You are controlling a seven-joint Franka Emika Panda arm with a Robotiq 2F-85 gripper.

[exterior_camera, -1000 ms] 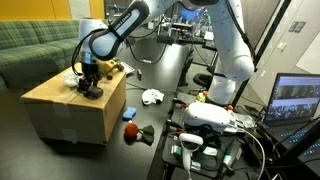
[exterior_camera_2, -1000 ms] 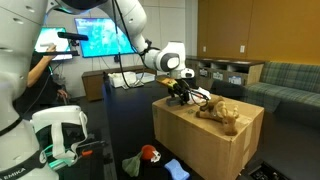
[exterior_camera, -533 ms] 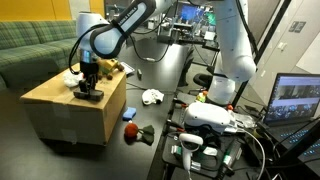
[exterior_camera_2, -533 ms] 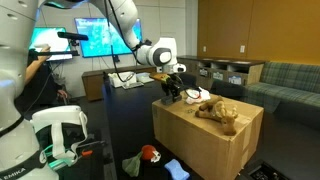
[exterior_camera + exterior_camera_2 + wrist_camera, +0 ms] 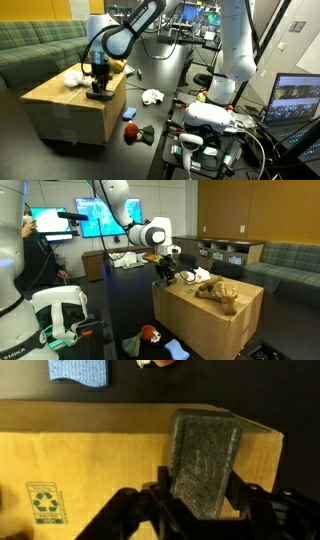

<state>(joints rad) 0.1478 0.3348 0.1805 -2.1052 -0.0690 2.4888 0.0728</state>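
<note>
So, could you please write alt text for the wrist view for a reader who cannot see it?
A dark grey foam block is gripped in the claw near the edge of a cardboard box printed with a recycling symbol. Beyond the box, a blue sponge lies on the dark table.

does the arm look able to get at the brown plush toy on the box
Probably yes: the brown plush toy lies close by on the same cardboard box, though the pincer looks shut on a dark grey foam block.

block [image 5: 205, 465] on box [image 5: 90, 460] by its edge, plush toy [image 5: 222, 292] on box, sponge [image 5: 80, 370] on table [image 5: 220, 382]
</note>
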